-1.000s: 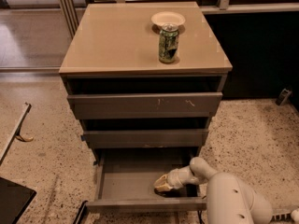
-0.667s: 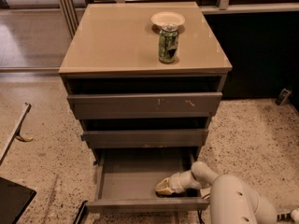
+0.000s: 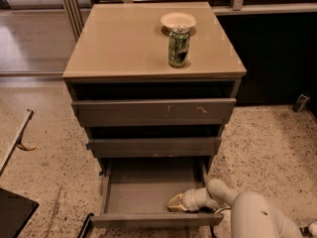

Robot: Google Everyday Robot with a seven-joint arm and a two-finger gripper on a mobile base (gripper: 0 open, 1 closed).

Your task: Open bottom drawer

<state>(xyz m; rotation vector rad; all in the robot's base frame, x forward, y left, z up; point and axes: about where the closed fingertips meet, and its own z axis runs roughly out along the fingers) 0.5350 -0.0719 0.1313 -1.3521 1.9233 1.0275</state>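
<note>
The bottom drawer (image 3: pixel 148 219) of the grey cabinet is pulled out, showing its shallow grey tray interior (image 3: pixel 143 190). My gripper (image 3: pixel 174 203) reaches in from the lower right on a white arm (image 3: pixel 247 214). It sits inside the tray's front right corner, just behind the drawer front. The two drawers above, one with whitish scratches (image 3: pixel 153 112) and one with a blue bit at its left edge (image 3: pixel 153 146), stand a little out.
A green can (image 3: pixel 178 45) and a white bowl (image 3: pixel 178 21) stand on the cabinet's tan top (image 3: pixel 124 43). Speckled floor lies around. A dark object (image 3: pixel 15 214) sits at the lower left, a thin bar (image 3: pixel 17 133) at the left.
The gripper has slid a little toward the drawer's front, and the bottom drawer has come slightly further out.
</note>
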